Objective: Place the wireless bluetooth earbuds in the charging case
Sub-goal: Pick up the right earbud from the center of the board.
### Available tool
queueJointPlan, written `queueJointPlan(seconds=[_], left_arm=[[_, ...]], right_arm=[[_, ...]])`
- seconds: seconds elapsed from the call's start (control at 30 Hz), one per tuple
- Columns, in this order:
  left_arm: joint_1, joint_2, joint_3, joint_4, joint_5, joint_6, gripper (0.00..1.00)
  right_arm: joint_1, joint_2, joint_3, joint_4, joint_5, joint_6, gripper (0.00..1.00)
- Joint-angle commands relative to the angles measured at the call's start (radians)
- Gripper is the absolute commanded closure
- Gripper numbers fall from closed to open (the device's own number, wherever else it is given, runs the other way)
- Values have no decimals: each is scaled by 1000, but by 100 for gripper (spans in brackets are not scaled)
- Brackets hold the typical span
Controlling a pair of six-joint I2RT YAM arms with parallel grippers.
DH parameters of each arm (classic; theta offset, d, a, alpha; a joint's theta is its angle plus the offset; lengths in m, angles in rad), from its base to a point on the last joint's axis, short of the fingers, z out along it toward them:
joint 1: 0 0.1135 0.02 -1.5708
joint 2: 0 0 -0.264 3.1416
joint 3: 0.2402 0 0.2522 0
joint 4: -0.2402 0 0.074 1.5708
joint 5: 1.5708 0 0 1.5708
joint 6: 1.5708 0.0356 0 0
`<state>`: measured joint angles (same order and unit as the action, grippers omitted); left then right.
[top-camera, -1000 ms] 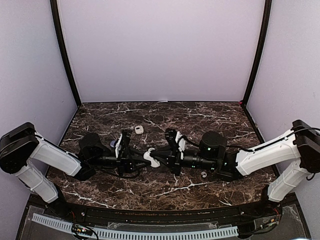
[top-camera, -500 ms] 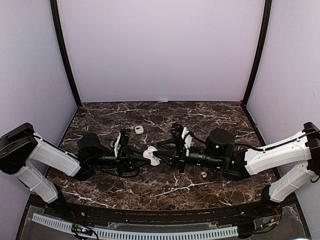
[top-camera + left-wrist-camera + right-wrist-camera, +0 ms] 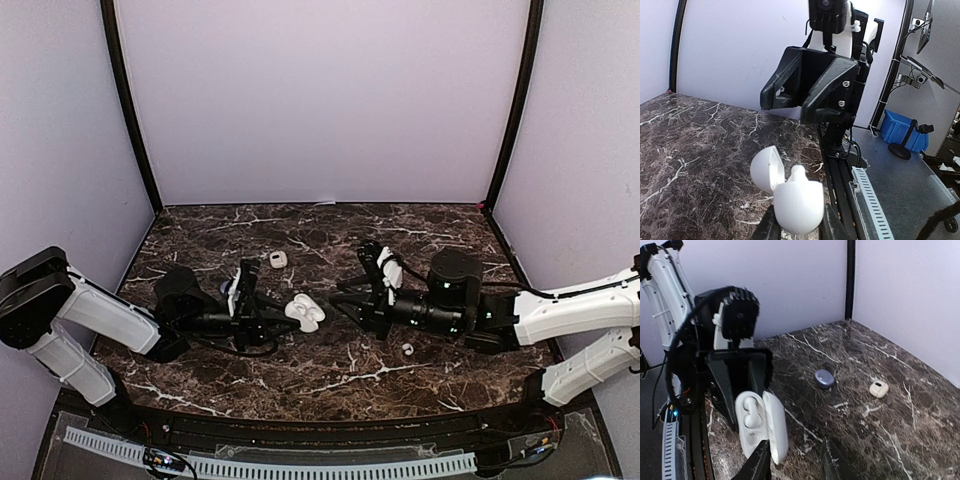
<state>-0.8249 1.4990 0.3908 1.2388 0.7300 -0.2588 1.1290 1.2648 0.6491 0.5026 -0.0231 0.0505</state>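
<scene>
Nearest the overhead camera, a pale slotted rail [image 3: 270, 465] is running along the front edge, and the right arm's shoulder is being cut off by the frame. Just beyond, one loose earbud [image 3: 407, 349] is lying on the dark marbled tabletop [image 3: 330, 375], beside the right arm and well apart from the case; it is too tiny to make out its shape.

At mid-tabletop the left claw [image 3: 799, 229] is gripping the white charging case [image 3: 797, 202] by its lower body, with the lid [image 3: 767, 167] standing open. Only the tips of its fingers are showing in its own wrist view.

The right claw [image 3: 794, 460] is facing the case from just beside it, not touching it, its fingers standing apart with nothing between them.

From the right wrist, a rounded white shape is sitting in one well of the case. It is looking like a seated earbud, but white on white is making this hard to confirm, and any second well is hidden.

Farther back, a small cream case [image 3: 278, 260] is lying closed. A grey-blue case [image 3: 824, 378] is lying near it, mostly hidden behind the left arm from above.
</scene>
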Motion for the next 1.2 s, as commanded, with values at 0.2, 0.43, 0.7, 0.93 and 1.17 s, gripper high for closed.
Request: queueJointPlan(seconds=[0.2, 0.43, 0.7, 0.93, 1.17], left_arm=[[-1, -62, -38, -46, -54, 62, 85], [7, -44, -50, -14, -36, 58, 85], [12, -39, -60, -2, -30, 61, 85], [12, -45, -78, 19, -36, 51, 85], [13, -34, -74, 25, -26, 53, 85]], right_arm=[[-118, -175, -37, -587, 128, 354, 72], [-217, -206, -113, -711, 105, 527, 74], [-408, -183, -183, -689, -84, 553, 76], [-495, -130, -178, -701, -146, 523, 77], [-520, -100, -171, -723, -137, 519, 82]])
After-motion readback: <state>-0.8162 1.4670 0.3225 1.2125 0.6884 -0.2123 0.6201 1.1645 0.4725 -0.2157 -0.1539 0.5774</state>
